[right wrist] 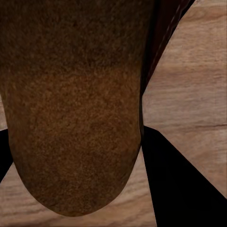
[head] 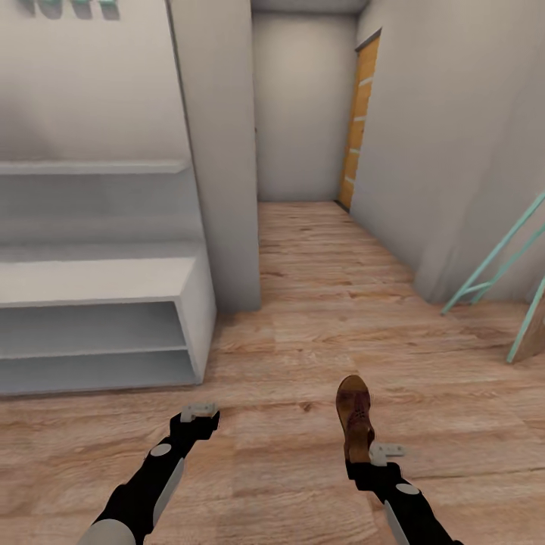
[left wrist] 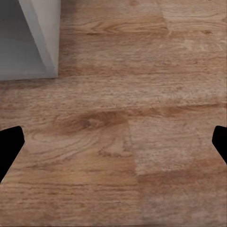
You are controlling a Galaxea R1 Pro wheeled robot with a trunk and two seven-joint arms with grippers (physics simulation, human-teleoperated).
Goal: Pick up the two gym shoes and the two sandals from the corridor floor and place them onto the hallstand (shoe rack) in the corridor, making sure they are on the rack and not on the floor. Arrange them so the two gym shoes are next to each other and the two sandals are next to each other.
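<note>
One sandal gripped, one hand empty

Head view: looking down a corridor floor (head: 318,303) of warm brown planks. At the left, the light grey hallstand (head: 98,280), its two-tier open base bare on both tiers, a further shelf above against the back panel. Beyond it a grey wall, and far down the corridor an orange door (head: 359,121). At the right edge, a mint-green frame (head: 499,261) leaning by the wall. Low in the view, the left hand (head: 200,412) stretched forward above the boards, just in front of the hallstand's base corner, nothing between its fingers. Right hand (head: 378,456) closed on the heel end of one reddish-brown sandal (head: 354,416), toe pointing away down the corridor, well apart from the hallstand.

Left wrist view: plank flooring (left wrist: 123,142) below, a corner of the grey hallstand (left wrist: 45,38) at one edge. Dark fingertips (left wrist: 9,146) at opposite edges, spread wide, holding nothing.

Right wrist view: up close, the sandal's brown footbed (right wrist: 71,109) spanning most of the frame, darker leather along one side. One dark finger (right wrist: 179,184) pressed against the sandal's edge, the other barely peeking out past the opposite side; floor planks (right wrist: 194,90) behind.
</note>
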